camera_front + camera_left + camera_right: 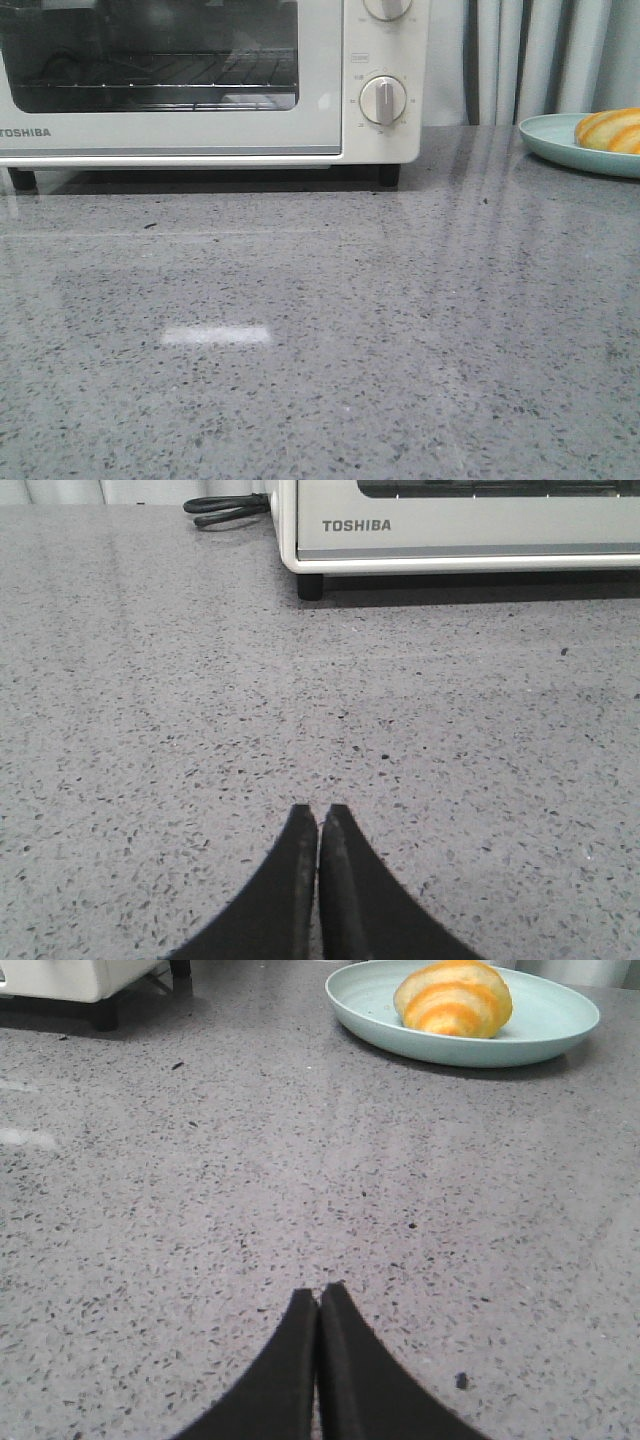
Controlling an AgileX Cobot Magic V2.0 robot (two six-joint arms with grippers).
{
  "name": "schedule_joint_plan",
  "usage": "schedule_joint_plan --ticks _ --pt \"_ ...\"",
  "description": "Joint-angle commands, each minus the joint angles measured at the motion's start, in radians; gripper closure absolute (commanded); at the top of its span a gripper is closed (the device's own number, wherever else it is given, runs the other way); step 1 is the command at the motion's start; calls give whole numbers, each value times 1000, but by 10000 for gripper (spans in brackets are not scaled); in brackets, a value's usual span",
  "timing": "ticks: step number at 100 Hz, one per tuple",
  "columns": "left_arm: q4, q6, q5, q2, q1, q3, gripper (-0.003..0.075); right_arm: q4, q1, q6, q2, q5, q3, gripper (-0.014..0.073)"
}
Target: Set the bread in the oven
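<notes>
The cream-white TOSHIBA oven (200,130) stands at the back left of the grey counter, its glass door closed, a wire rack behind the glass and round dials (383,100) on its right side. It also shows in the left wrist view (450,530). The bread (610,130), golden-orange with pale stripes, lies on a pale green plate (550,140) at the back right; it also shows in the right wrist view (455,998). My left gripper (320,810) is shut and empty above bare counter, short of the oven. My right gripper (320,1292) is shut and empty, short of the plate (380,1020). Neither gripper shows in the front view.
A black power cord (225,508) lies on the counter beside the oven's left side. Grey curtains (540,60) hang behind the plate. The oven's corner and foot (100,1005) show in the right wrist view.
</notes>
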Motion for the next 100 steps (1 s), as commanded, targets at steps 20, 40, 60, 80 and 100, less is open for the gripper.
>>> schedule_joint_plan --ticks 20,40,60,80,100 --pt "-1 -5 -53 -31 1 23 741 -13 -2 -7 -21 -38 12 643" --pt "-1 -5 -53 -31 1 23 741 -13 -2 -7 -21 -38 12 643" --pt "-1 -5 -53 -31 1 23 741 -13 -2 -7 -21 -38 12 642" --pt "3 -5 -58 -31 1 23 741 -21 -2 -7 -21 -40 12 643" --pt "-57 -10 -118 -31 1 23 741 -182 -2 -7 -21 -181 11 643"
